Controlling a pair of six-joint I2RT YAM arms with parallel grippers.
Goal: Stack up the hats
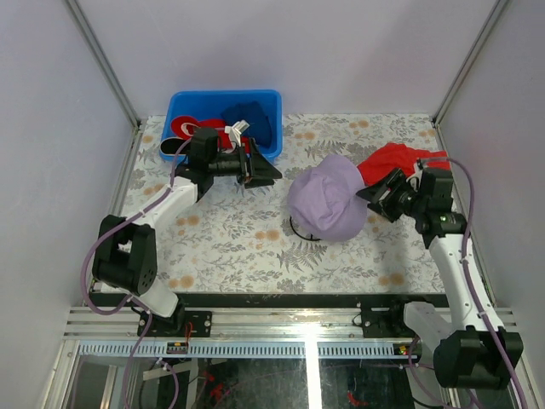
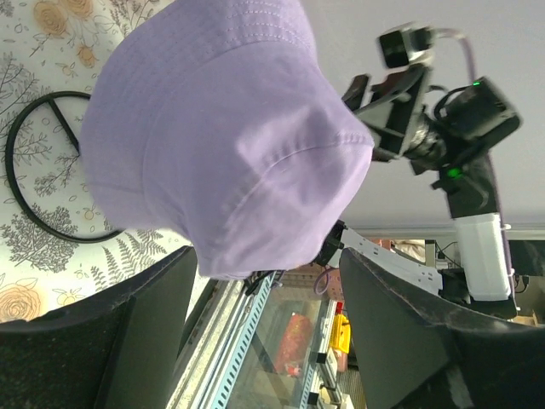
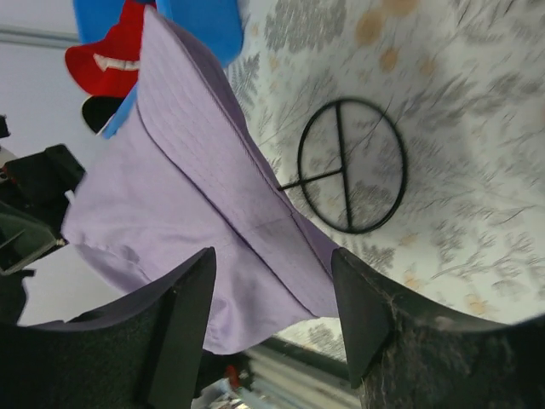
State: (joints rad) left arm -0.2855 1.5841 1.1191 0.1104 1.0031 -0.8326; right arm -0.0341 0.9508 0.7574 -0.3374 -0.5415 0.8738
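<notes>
One lavender hat [image 1: 328,203] is sitting on the stand [image 3: 353,166] near the table's [image 1: 238,247] middle, while the navy hat [image 1: 253,115] and red hat [image 1: 186,125] are waiting in the bin [image 1: 226,95] at the far-left corner; the left gripper [image 1: 260,170] and right gripper [image 1: 379,192] are hanging released, empty, flanking it.

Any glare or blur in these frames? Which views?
Top view: sharp overall, one bright glare streak on the metal rail at the near edge. Left wrist: lavender hat crisp, stitching readable, left fingers dark and soft. Right wrist: tablecloth slightly smeared, right fingers dark, underexposed.
</notes>
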